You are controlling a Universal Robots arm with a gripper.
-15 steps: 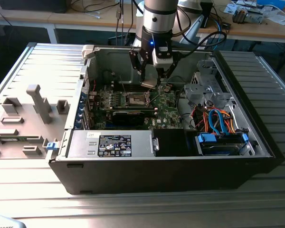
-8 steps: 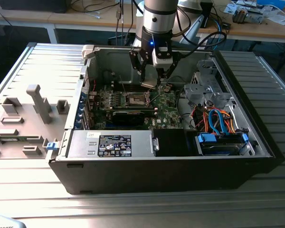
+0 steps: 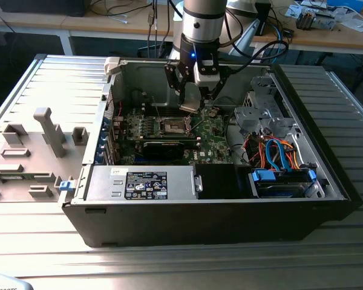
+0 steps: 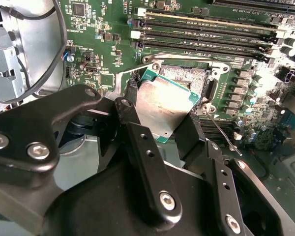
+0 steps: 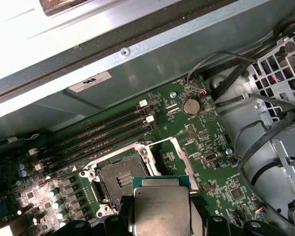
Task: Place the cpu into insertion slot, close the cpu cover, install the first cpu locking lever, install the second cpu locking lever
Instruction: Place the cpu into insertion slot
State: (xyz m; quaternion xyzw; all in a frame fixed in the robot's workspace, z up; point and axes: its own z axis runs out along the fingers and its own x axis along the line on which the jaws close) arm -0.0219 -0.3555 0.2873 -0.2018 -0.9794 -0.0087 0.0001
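— Where is the cpu?
— You are looking at the bare insertion slot (image 3: pixel 174 125); just to its right in the exterior view, the end effector (image 3: pixel 192 99) is gripping the cpu (image 4: pixel 162 105) edgewise, aloft.
— Handling?
— Light, stiff, probably fragile: edges only.

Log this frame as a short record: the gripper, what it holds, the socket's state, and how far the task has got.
gripper: gripper shut on the chip, inside the open computer case
chip: chip held by two opposite edges, metal top showing in both wrist views, over the board beside the socket
socket: socket uncovered and empty, contact field exposed
progress: chip not yet seated in the socket
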